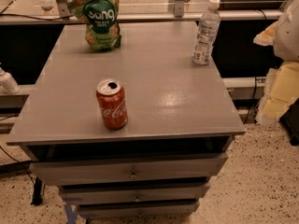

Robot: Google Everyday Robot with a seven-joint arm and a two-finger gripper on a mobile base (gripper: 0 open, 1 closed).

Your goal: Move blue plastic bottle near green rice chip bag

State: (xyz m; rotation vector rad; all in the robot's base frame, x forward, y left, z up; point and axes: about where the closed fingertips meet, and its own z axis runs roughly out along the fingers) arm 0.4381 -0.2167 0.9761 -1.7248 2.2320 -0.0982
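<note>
Grey table [154,92]: the green rice chip bag [99,17] sits at the back left, and the blue plastic bottle [205,31] stands upright back right, well apart. The hand [286,31] appears at the right edge, nearer the bottle; it is open.

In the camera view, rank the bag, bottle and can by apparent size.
1. green rice chip bag
2. blue plastic bottle and red cola can: alike in extent, and the can sits nearer the camera, so unranked.
The gripper is partly in view.
</note>
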